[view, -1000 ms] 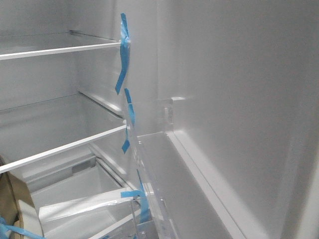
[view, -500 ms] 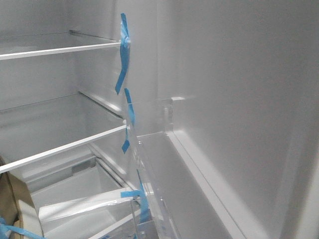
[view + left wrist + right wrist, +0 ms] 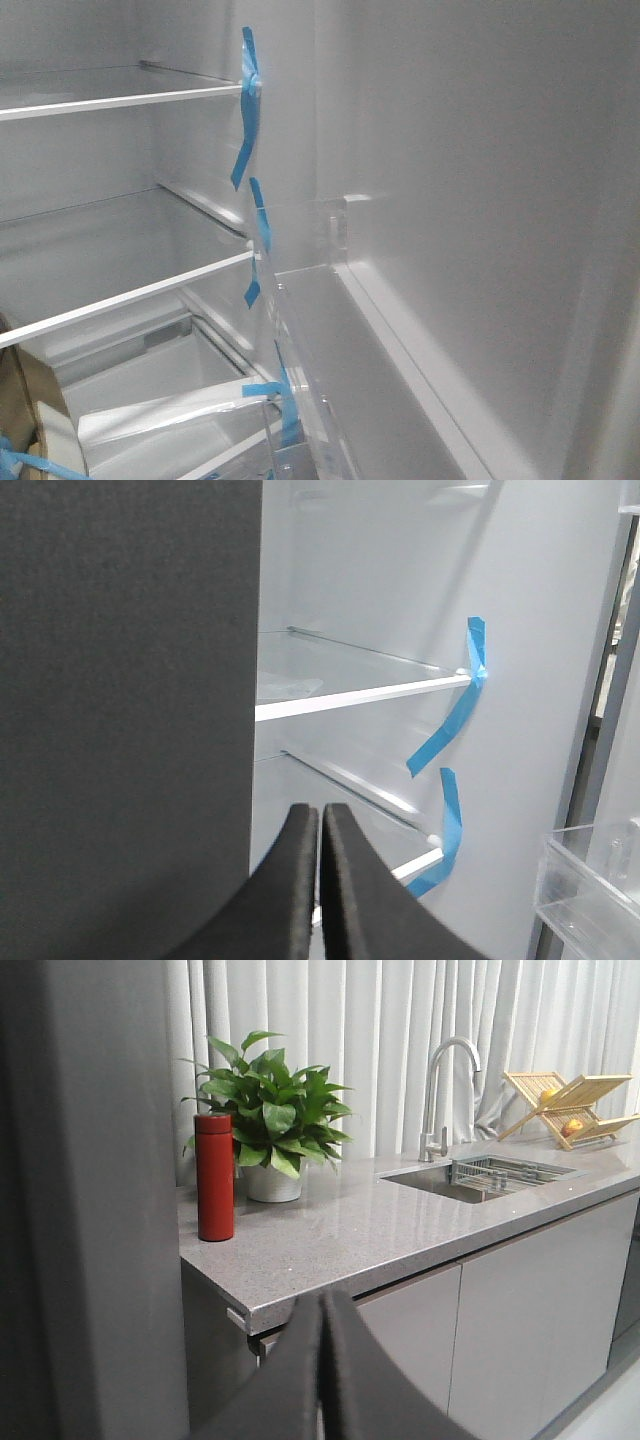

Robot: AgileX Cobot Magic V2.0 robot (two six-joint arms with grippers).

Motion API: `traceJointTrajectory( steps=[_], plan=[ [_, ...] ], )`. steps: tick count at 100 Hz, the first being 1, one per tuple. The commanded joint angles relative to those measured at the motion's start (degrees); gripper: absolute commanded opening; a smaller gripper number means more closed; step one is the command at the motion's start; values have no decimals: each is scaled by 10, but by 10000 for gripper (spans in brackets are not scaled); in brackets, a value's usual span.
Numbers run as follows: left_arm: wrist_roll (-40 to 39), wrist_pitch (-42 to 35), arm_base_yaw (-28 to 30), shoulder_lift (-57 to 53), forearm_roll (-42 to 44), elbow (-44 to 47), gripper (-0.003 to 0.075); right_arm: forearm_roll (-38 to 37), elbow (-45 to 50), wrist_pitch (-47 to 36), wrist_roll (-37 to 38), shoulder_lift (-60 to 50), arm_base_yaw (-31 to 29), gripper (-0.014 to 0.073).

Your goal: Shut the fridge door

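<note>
The fridge door [image 3: 470, 200] fills the right of the front view, showing its white inner lining, a clear bin [image 3: 320, 350] and blue tape strips [image 3: 246, 110]; it stands open beside the shelves. Its matte dark grey outer face [image 3: 90, 1210] fills one side of the right wrist view, close beside my right gripper [image 3: 322, 1305], which is shut and empty. My left gripper [image 3: 320, 815] is shut and empty in front of the open fridge, next to a dark grey panel [image 3: 120, 710]. Neither gripper shows in the front view.
White-edged glass shelves [image 3: 130, 95] and a drawer [image 3: 170, 400] are inside the fridge. A brown package [image 3: 25, 400] sits at the lower left. The right wrist view shows a grey countertop [image 3: 350, 1230], red bottle [image 3: 214, 1175], potted plant [image 3: 270, 1120], sink tap [image 3: 440, 1090] and glossy cabinet fronts [image 3: 540, 1300].
The door's lining and bin have shifted very slightly in the front view; nothing else has visibly moved.
</note>
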Motion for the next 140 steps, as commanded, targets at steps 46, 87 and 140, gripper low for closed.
traceJointTrajectory(
  steps=[46,87,140],
  plan=[
    [-2,-44,-1,11,-1,16,-21,-5,-258,75,-5,154,40,-76],
    [-2,-44,-1,11,-1,16,-21,-5,-286,57,-5,226,133,-76],
    [-2,-44,-1,11,-1,16,-21,44,-289,20,-4,240,221,-76]
  ],
)
